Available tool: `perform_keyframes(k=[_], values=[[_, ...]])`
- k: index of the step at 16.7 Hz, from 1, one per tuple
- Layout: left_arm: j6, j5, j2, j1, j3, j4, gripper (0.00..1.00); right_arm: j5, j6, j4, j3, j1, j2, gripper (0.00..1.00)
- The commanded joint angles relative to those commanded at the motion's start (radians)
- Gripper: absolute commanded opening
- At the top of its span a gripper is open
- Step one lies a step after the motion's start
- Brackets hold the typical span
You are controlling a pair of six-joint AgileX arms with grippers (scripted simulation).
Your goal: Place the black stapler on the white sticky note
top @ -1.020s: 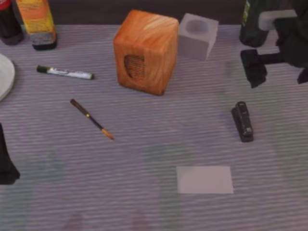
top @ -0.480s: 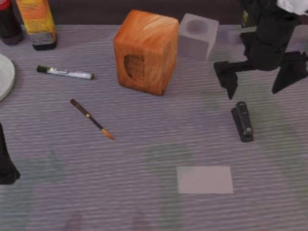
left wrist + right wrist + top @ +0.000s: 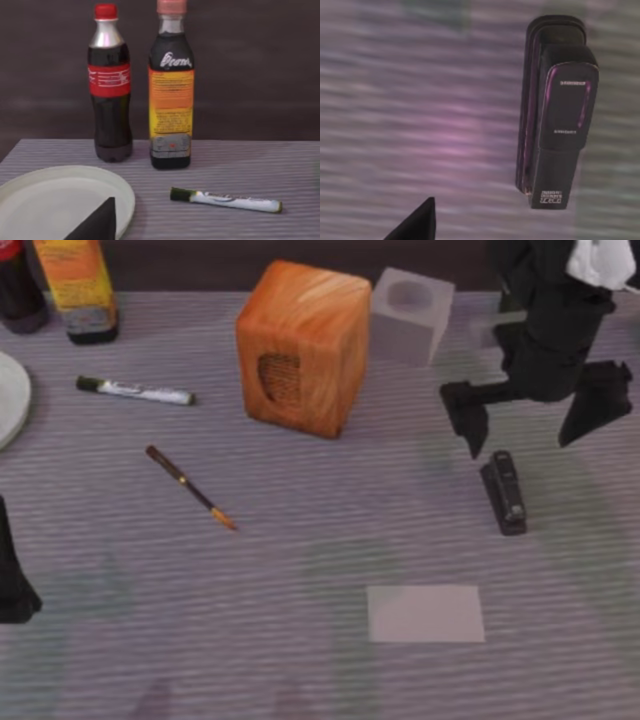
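**Right gripper edging closer over stapler**

Shifting slightly lower and nearer since 0.5 s ago, now hovering with 2 fingers spread wide: right gripper (image 3: 531, 427), just above the far end of the black stapler (image 3: 504, 492), not touching. Lying flat on the table (image 3: 300, 640), right side, untouched: black stapler (image 3: 555, 112). Resting nearer the front edge, apart from the stapler: white sticky note (image 3: 425, 613). Sitting parked at the left edge: left gripper (image 3: 12, 585), finger state hidden.
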Motion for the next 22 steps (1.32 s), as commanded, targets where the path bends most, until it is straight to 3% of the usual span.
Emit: perform_keyframes(k=[6,11,22], values=[[0.000,0.000,0.000,0.000,0.000,0.000,1.00,0.001,0.005,0.245,-0.164,0.004,0.073,1.00],[0.000,0.000,0.000,0.000,0.000,0.000,1.00,0.001,0.006,0.264,-0.180,0.004,0.080,1.00],[0.000,0.000,0.000,0.000,0.000,0.000,1.00,0.001,0.006,0.264,-0.180,0.004,0.080,0.17]])
